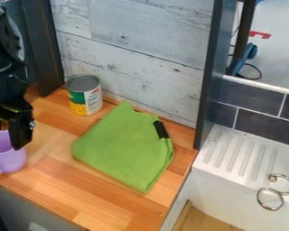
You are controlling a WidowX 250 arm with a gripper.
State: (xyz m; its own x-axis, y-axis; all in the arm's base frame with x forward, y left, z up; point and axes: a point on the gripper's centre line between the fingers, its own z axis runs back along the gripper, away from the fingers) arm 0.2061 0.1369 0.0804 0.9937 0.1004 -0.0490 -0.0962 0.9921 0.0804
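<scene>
The black pincer (17,135) hangs at the left edge of the scene, low over a light purple mug (11,158); whether it is spread, pressed together or pinching the mug, I cannot tell. Its lower end overlaps the mug's far right side in the view, though contact is unclear. The mug stands upright at the near left of the wooden table (68,198), its handle towards the near left. Farther back, to the right of the pincer, a can (85,95) with a green, white and yellow label stands upright near the pale board wall (135,58). A green cloth (123,149) lies folded across the middle and right of the table – to the right of the mug and nearer than the can – with a black strip (161,129) at its far right edge. A dark upright panel (207,76) rises at the right end of the wall. Beyond it, on the right, is a white ridged drainboard (240,155) below dark tiles (255,101), with metal rings (269,199) at its near right.
</scene>
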